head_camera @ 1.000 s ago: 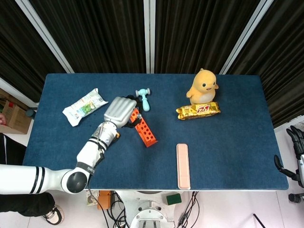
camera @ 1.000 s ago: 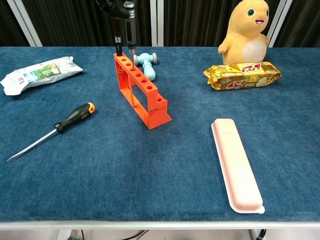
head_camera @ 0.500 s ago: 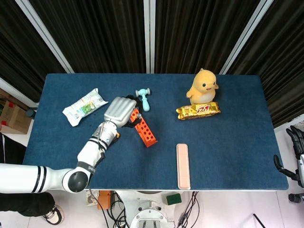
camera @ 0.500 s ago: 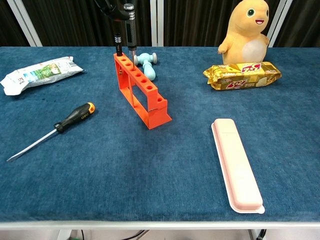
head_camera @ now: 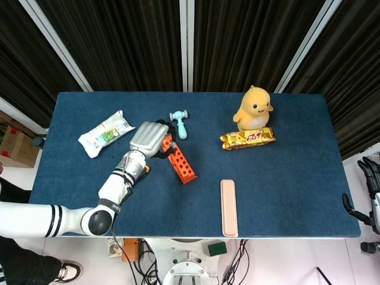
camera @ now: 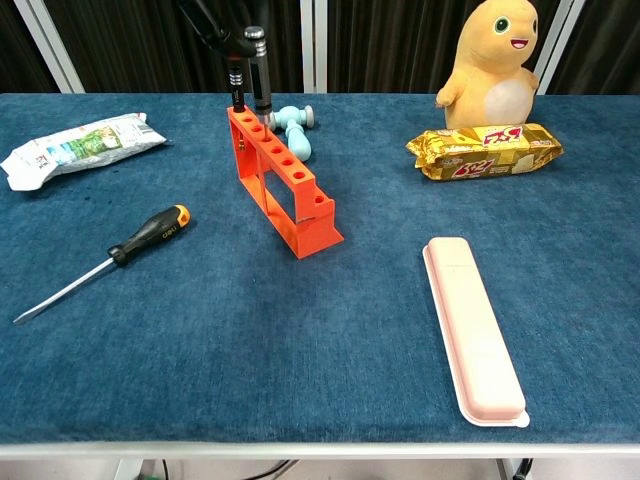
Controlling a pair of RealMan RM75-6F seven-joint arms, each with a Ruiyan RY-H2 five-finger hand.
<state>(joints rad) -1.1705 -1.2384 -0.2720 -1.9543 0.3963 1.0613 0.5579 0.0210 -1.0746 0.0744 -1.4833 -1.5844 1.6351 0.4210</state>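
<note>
Head view shows your left hand (head_camera: 149, 138) over the far end of the orange rack (head_camera: 179, 160), fingers curled around a dark bit (camera: 237, 85). Chest view has that bit upright, its tip at a hole further in from the rack's end, so you look to be at the seating step. Next you need a straight, slow descent with the bit kept vertical and centred on the hole. The screwdriver (camera: 108, 255) lies apart on the blue table (camera: 300, 350). Your right hand (head_camera: 371, 178) hangs off the table's edge; whether it's open I cannot tell.
</note>
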